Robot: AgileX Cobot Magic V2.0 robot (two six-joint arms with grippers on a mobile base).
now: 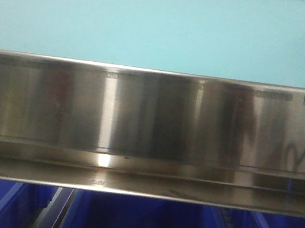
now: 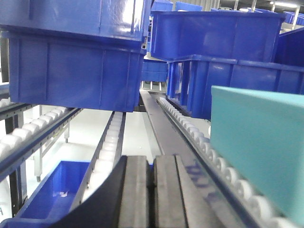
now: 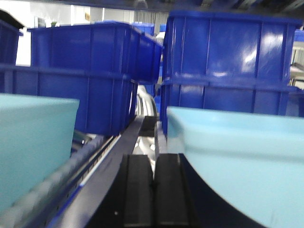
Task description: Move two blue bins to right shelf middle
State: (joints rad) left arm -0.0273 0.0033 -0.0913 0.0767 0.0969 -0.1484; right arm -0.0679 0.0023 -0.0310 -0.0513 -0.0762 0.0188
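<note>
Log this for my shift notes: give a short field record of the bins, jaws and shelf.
left pale bin: left of the right jaws
right pale bin: right of those jaws, apart from the other
dark blue bins: stacked two high behind
left jaws: shut, empty
right jaws: shut, empty
steel rail: spans the front view, dark blue bins below

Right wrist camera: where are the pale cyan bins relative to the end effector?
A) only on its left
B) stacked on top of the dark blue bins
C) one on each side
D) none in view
C: the left pale cyan bin and the right pale cyan bin flank the right end effector, with the dark blue bins stacked behind them.
</note>
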